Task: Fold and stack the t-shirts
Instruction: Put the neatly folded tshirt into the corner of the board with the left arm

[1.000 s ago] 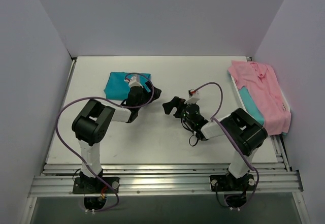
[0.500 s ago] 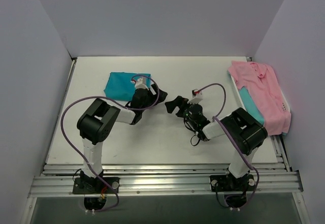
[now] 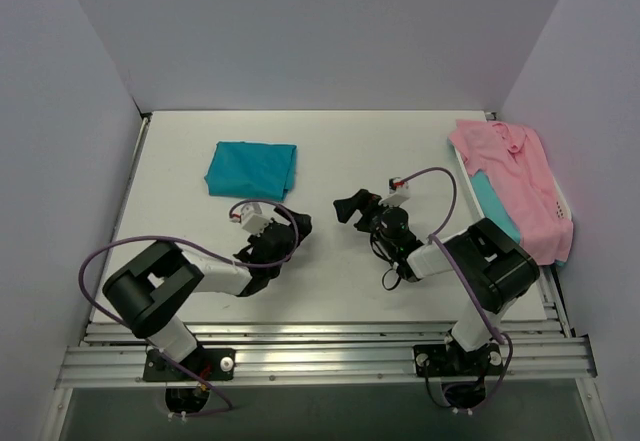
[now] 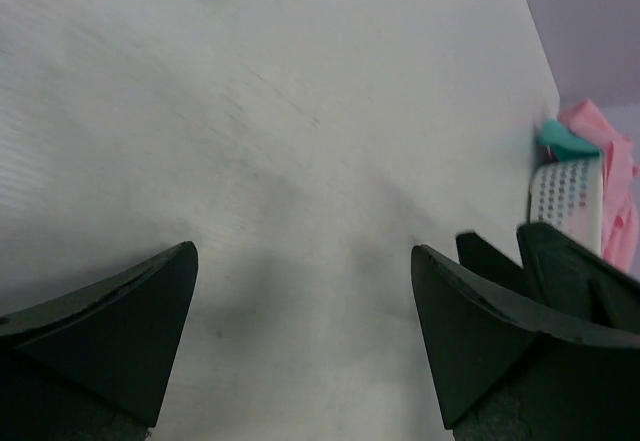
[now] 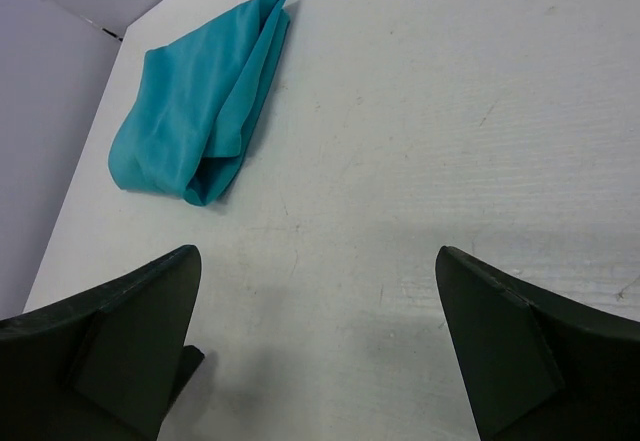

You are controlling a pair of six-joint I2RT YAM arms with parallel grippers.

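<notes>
From above, the folded teal t-shirt (image 3: 251, 169) lies back left on the surface (image 3: 380, 151), the pink t-shirt (image 3: 515, 186) draped at the right edge. Your left wrist view shows the left gripper (image 4: 300, 261) spread wide, holding nothing. Your right wrist view shows the right gripper (image 5: 315, 261) likewise, apart from the teal t-shirt.

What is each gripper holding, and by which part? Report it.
Nothing is held: left gripper and right gripper are both open; the folded teal t-shirt lies apart.
</notes>
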